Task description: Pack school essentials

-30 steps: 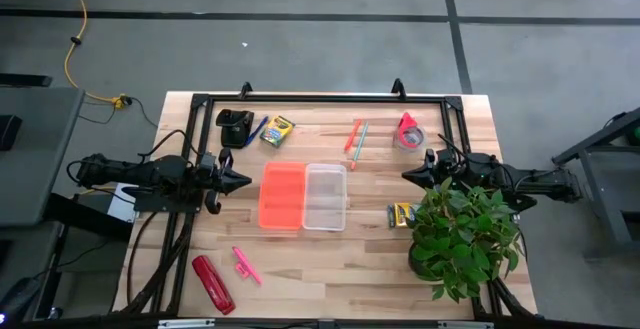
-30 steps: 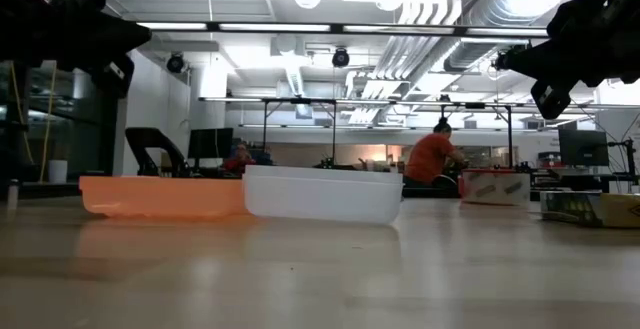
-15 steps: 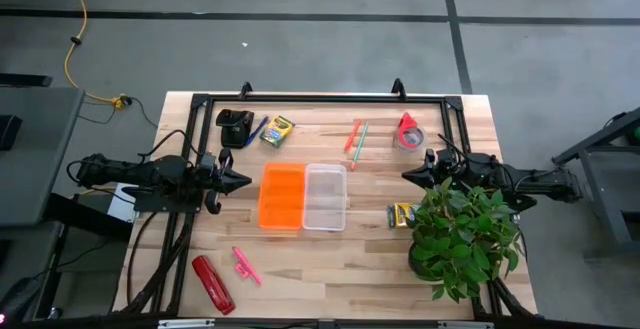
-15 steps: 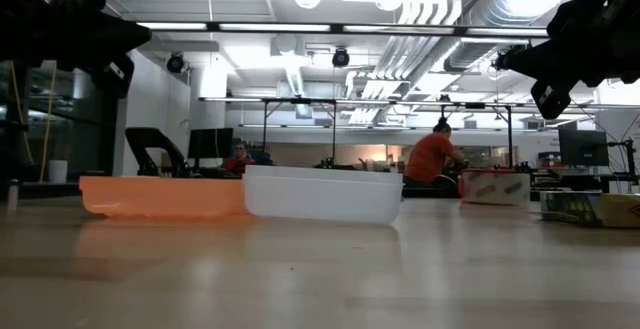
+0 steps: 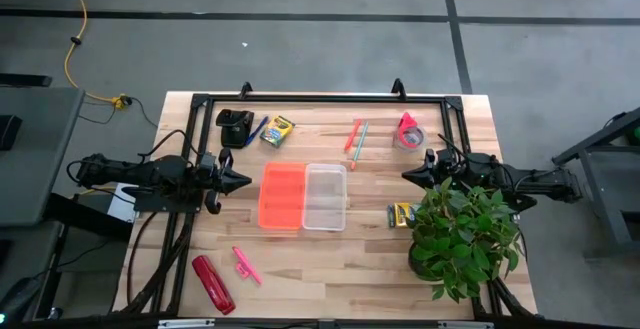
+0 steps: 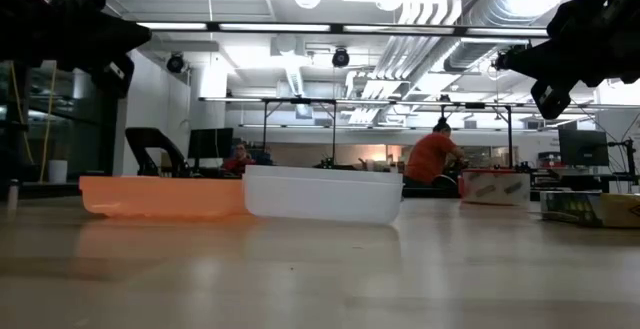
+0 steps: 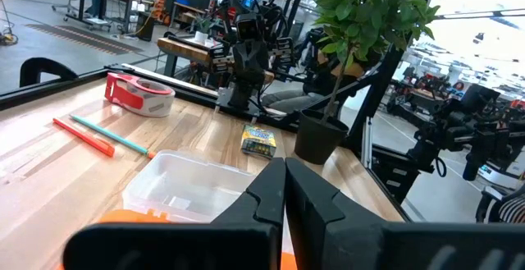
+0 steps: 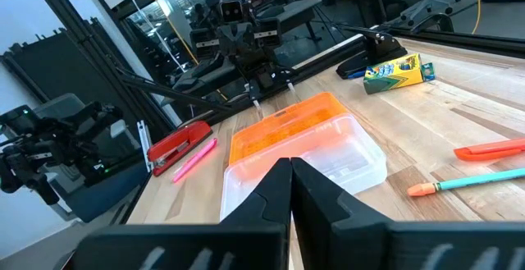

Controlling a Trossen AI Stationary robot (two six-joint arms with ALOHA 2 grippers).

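Observation:
An open case lies mid-table, its orange half (image 5: 282, 196) beside its clear half (image 5: 325, 197). One yellow-and-green crayon box (image 5: 277, 130) sits near the far edge with a blue pen (image 5: 258, 129) beside it. The other crayon box (image 5: 402, 214) lies by the plant. Orange-red and green pencils (image 5: 355, 139) lie at the far side, and a short pink marker (image 5: 245, 264) lies near the front. My left gripper (image 5: 243, 180) hovers shut, left of the case. My right gripper (image 5: 405, 175) hovers shut on the case's right. Both touch nothing.
A potted plant (image 5: 462, 234) stands at the near right, partly covering my right arm. A red glossy object (image 5: 213, 283) lies at the near left. A pink tape roll (image 5: 408, 132) and a black object (image 5: 235, 126) sit near the far edge. People show in the room behind.

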